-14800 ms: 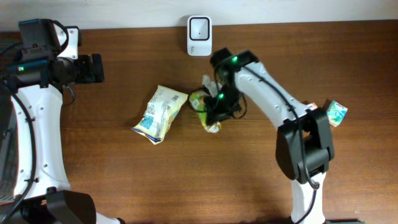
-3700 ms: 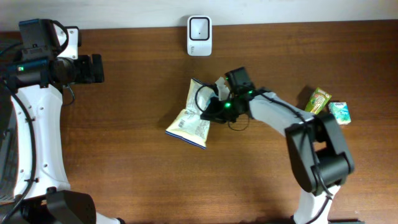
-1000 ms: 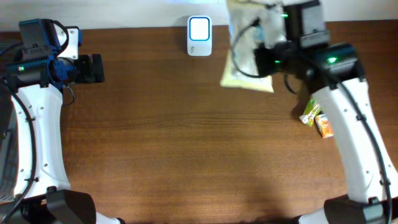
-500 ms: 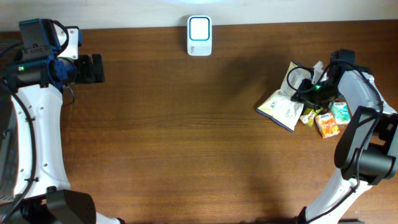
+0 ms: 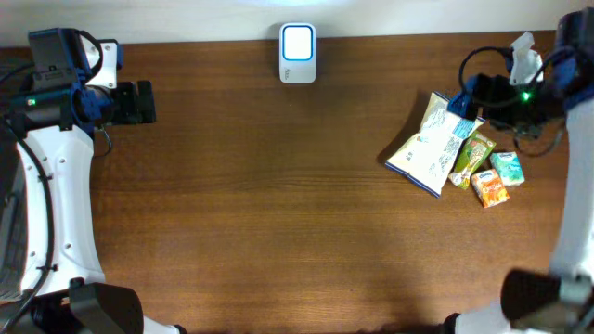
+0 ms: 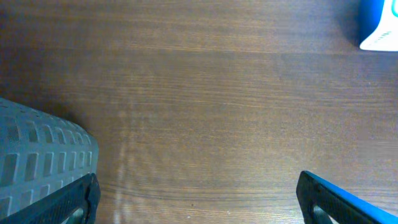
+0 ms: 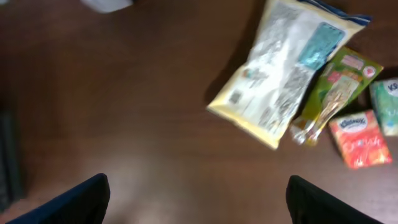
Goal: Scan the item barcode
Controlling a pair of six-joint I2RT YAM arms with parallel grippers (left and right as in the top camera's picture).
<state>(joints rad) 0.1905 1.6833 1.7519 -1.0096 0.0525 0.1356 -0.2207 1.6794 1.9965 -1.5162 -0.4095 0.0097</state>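
The item, a pale yellow chip bag (image 5: 429, 147), lies flat at the right of the table, apart from both grippers, its back panel with a small code patch facing up (image 7: 283, 71). The white scanner (image 5: 297, 53), its face lit blue, stands at the back edge; its corner shows in the left wrist view (image 6: 380, 26). My right gripper (image 5: 475, 93) hovers above the table behind the bag, open, with nothing between its fingers (image 7: 199, 196). My left gripper (image 5: 139, 102) stays at the far left, open and empty (image 6: 199, 202).
A green pouch (image 5: 471, 158), a teal tissue pack (image 5: 507, 169) and an orange tissue pack (image 5: 489, 188) lie right beside the bag. A grey meshed object (image 6: 37, 155) sits at the table's left edge. Bare wood stretches between the scanner and the pile.
My right gripper has opened and let go of the chip bag, then risen and drawn back to the right. The bag now lies beside the other packs. The left arm is still.
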